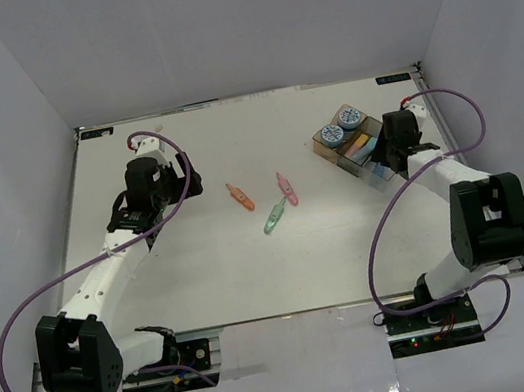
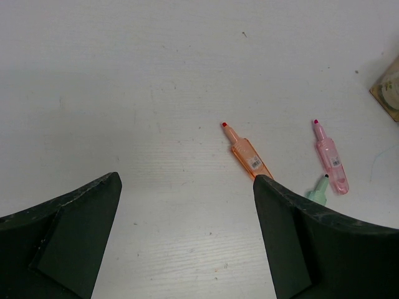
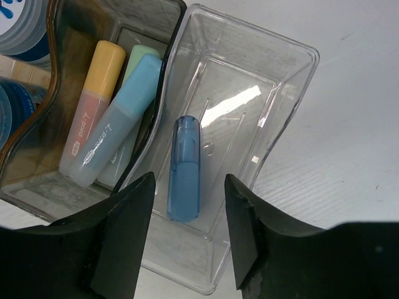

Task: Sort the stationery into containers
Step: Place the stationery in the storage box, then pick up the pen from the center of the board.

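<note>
Blue highlighter [image 3: 184,171], seemingly loose, lying in clear tray [image 3: 283,99] between parted right jaws; left jaws wide apart above desk [image 2: 124,93].

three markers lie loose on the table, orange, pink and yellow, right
No, the third one is the green marker, not yellow. The orange marker and pink marker do lie loose on the table; the top external view shows this.
</note>
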Robot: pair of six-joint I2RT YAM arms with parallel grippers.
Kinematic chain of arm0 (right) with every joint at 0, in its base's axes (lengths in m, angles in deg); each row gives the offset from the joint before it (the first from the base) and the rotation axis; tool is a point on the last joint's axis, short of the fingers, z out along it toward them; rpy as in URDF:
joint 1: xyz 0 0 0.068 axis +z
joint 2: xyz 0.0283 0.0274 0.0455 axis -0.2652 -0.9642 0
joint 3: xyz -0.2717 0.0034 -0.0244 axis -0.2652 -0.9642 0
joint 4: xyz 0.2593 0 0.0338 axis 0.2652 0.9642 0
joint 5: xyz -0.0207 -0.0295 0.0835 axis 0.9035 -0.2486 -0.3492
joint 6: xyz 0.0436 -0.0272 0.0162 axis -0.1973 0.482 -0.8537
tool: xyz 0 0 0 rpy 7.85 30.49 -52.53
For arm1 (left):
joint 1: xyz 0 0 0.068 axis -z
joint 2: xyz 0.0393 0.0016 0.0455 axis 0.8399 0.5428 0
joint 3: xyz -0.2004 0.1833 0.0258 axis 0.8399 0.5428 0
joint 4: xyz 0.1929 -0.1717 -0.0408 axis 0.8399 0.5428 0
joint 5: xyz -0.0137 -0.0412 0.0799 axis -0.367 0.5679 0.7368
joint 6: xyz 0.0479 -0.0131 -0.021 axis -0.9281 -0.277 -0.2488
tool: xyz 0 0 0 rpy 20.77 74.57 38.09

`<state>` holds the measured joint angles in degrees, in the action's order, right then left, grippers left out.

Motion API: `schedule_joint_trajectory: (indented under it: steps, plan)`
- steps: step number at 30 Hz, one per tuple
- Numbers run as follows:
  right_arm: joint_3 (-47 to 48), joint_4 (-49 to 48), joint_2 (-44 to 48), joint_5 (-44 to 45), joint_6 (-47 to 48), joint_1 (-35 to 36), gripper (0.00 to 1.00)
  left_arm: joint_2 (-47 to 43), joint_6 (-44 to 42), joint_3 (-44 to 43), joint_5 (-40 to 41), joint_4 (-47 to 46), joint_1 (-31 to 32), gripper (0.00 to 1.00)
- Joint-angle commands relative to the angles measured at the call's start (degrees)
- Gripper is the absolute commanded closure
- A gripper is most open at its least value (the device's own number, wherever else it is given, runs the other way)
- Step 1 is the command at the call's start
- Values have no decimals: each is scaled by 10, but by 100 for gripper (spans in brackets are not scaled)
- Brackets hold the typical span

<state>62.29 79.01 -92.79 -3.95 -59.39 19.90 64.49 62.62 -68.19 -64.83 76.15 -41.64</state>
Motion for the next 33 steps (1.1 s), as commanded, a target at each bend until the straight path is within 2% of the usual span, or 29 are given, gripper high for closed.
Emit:
schedule_joint_trajectory:
  steps: [1,5,9,12,16,22,24,33]
  plan:
    - [28,-12,7,-4,-6,-2,44,2,1,-17,-11,3,-4,2]
    - [18,-7,49,-26,23,0,32,5,1,-19,-17,3,-4,2]
    - [0,-3,130,-48,63,25,25,6,-1,-22,-35,4,-4,2]
    - [-7,7,170,-58,88,77,24,9,-4,-24,-62,7,-4,2]
    - [10,27,173,-73,108,169,23,13,-8,-28,-67,13,-4,2]
    - [54,41,95,-67,130,272,24,15,-12,-25,-52,14,-5,2]
    - [69,43,38,-68,130,289,24,18,-14,-25,-47,14,-4,2]
    - [122,39,-87,-73,130,331,27,21,-14,-28,-48,17,-4,2]
